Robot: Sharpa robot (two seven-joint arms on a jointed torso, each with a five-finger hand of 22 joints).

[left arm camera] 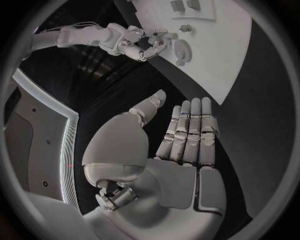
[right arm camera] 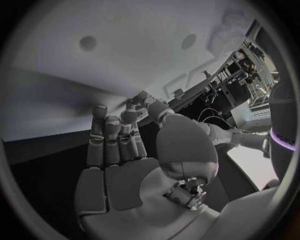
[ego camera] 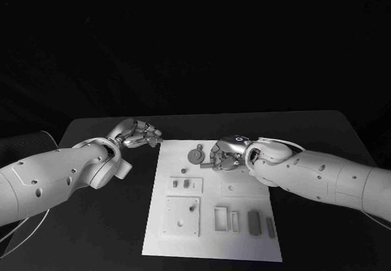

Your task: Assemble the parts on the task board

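we're hovering right hand [ego camera: 228,155] over task board [ego camera: 251,241] far end, fingers apart, empty | left hand [ego camera: 137,134] open beside board | round part [ego camera: 196,155] looking light, rigid; fingers at the bar beside it

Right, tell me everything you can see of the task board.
The task board is a flat white rectangular plate lying lengthwise on the black table, between the two arms. Its surface carries shallow rectangular recesses and raised blocks near the robot, small holes, and a round disc-shaped part toward the far end. The right hand rests over that far end beside the disc; the left hand stays off the board, past its far left corner.
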